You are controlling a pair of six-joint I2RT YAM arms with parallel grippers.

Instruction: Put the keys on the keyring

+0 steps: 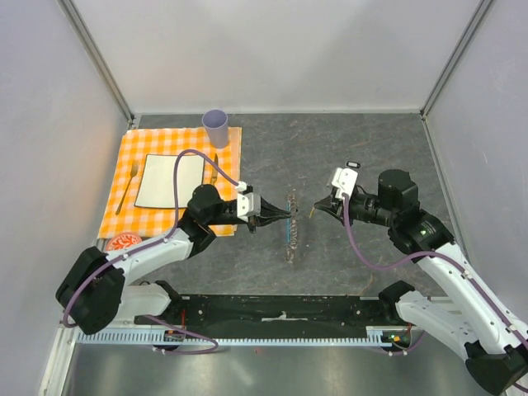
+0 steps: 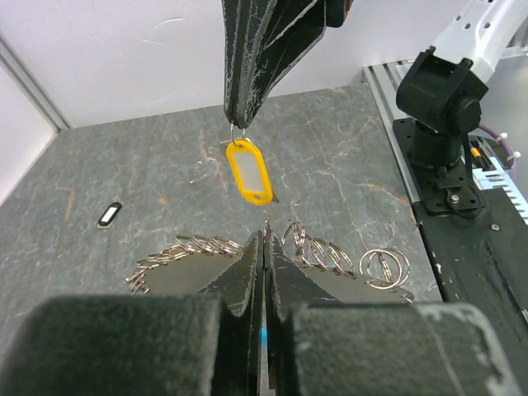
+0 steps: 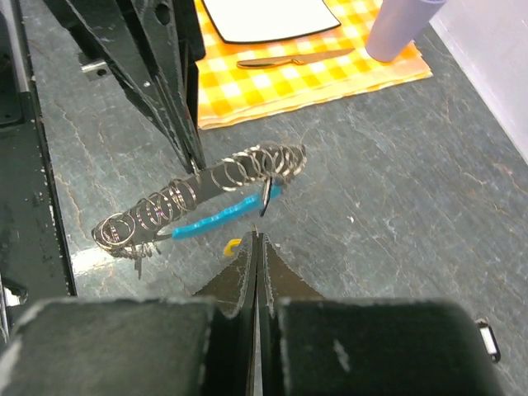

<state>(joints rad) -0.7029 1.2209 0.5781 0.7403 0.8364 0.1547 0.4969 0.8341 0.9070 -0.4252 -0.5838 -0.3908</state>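
keyring (image 3: 206, 183): bright polished metal rings, plus one glossy blue plastic section (image 3: 216, 219). yellow key tag (image 2: 247, 172): smooth glossy plastic on a thin metal loop. table (image 2: 124, 165): grey, stone-veined, low sheen. placemat (image 1: 124, 210) at 10 o'clock: orange-check woven cloth. plate (image 1: 169, 181): smooth white. cup (image 1: 215, 128) at 11 o'clock: matt lilac plastic. left gripper fingers (image 2: 235, 285): matt black, scuffed.

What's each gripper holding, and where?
Right gripper holds the yellow key by its small metal loop. Left gripper pinches the keyring, apparently at its metal-ring part.
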